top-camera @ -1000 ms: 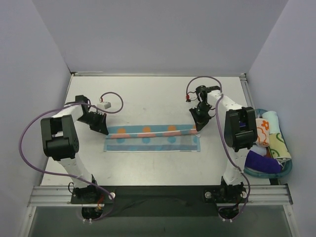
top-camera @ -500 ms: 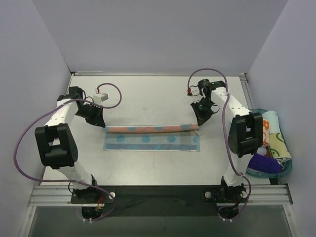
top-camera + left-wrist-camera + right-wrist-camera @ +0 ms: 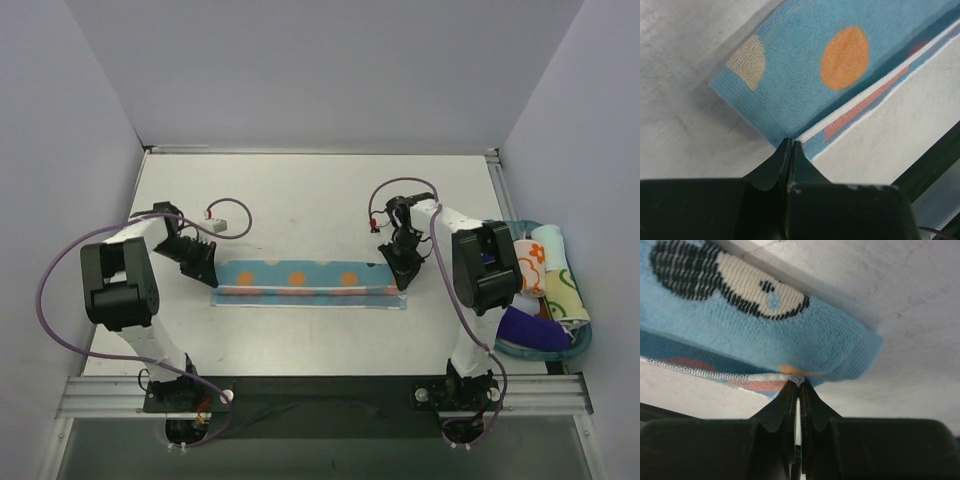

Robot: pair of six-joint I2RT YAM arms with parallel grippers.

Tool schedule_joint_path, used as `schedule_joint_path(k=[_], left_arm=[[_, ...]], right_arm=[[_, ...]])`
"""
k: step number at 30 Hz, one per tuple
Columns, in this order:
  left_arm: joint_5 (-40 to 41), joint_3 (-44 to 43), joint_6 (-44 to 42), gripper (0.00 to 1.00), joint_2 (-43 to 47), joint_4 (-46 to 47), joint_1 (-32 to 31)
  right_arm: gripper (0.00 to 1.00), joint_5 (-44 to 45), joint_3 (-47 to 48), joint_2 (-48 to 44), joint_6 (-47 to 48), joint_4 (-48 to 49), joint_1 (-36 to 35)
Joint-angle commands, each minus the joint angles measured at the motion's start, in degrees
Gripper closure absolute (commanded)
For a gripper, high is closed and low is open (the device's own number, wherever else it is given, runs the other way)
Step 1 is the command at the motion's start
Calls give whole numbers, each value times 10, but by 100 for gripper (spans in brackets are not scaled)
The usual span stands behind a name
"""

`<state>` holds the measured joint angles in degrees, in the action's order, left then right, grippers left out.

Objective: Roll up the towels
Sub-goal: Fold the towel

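Note:
The light blue towel (image 3: pixel 305 282) with orange dots lies on the table as a long narrow strip, folded over lengthwise. My left gripper (image 3: pixel 207 275) is shut on its left end, jaws pressed together at the folded corner (image 3: pixel 790 142). My right gripper (image 3: pixel 402 283) is shut on its right end, pinching a bit of the edge at the fingertips (image 3: pixel 799 385). The towel's top layer fills only part of the left wrist view (image 3: pixel 840 60) and the right wrist view (image 3: pixel 790 335). The white towel with orange prints (image 3: pixel 530 265) sits in the basket at the right.
A teal basket (image 3: pixel 580 345) at the table's right edge holds several rolled cloths, among them a purple one (image 3: pixel 530 330). Purple-grey walls enclose the table on three sides. A metal rail (image 3: pixel 320 395) runs along the near edge.
Both grippers lifted the towel's far long edge, then brought it toward the near edge. The towel is now folded over lengthwise into a narrower strip.

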<state>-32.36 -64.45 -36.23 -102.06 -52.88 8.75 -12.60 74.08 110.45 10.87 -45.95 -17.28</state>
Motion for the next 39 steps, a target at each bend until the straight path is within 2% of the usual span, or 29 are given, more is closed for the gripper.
schedule_joint_path(k=[1,13,28,33,39], left_arm=[[5,3,4,100,-20,34,5],[-9,-13,33,100,-35,41,4],[-26,-19,1,100,88,-52,5],[-19,10,-3,100,79,-44,6],[-17,42,9,100,55,-6,5]], right_arm=[[100,22,-7,16,-9,3,-3],[100,47,59,47,-2,-3,15],[100,43,35,-84,20,-56,12],[100,36,-8,-60,14,-28,9],[100,38,-11,-14,8,2,7]])
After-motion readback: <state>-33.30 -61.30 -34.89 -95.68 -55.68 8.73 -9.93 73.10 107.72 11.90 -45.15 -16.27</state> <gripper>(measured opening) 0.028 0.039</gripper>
